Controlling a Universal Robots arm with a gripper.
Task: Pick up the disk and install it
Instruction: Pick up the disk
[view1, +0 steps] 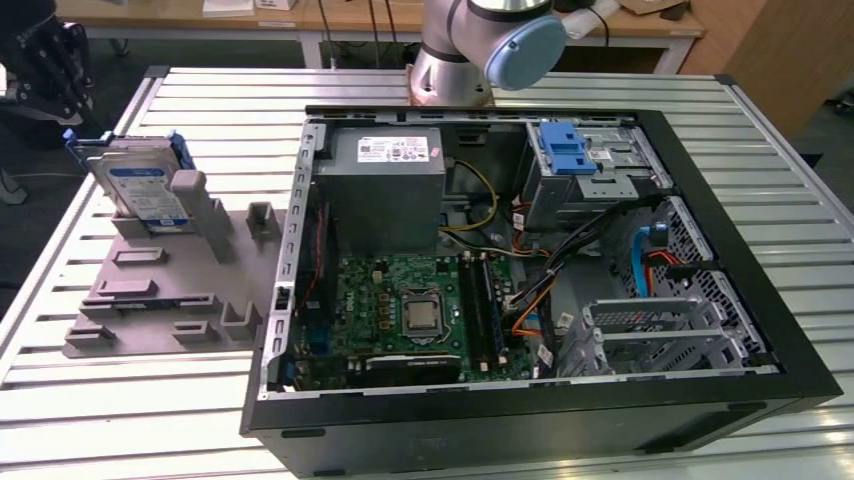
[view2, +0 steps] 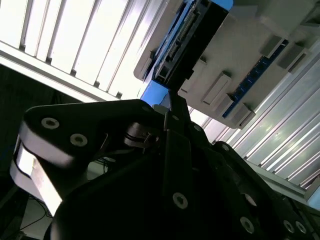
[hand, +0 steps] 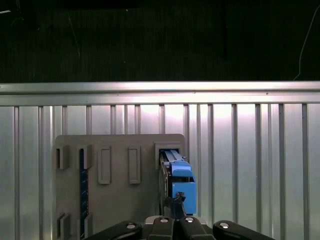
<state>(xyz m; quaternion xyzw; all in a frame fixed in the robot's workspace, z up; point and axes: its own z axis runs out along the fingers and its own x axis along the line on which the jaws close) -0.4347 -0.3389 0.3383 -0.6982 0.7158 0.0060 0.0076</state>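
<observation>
Grey holder (view1: 150, 300) — the disk (view1: 142, 190) stands on edge in it.

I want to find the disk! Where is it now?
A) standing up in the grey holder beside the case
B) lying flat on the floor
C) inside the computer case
A: the disk stands upright in the grey holder, outside the computer case.

Table (view1: 134, 420): slatted silver-metal top, grooves running across the exterior view. Directly on it are a flat grey fixture plate (view1: 160, 310) toward the exterior view's left and, just beside it to the right, an open black computer case (view1: 534, 415) lying on its side. The robot arm's base (view1: 447, 80) stands at the table's far edge, behind the case.
</observation>
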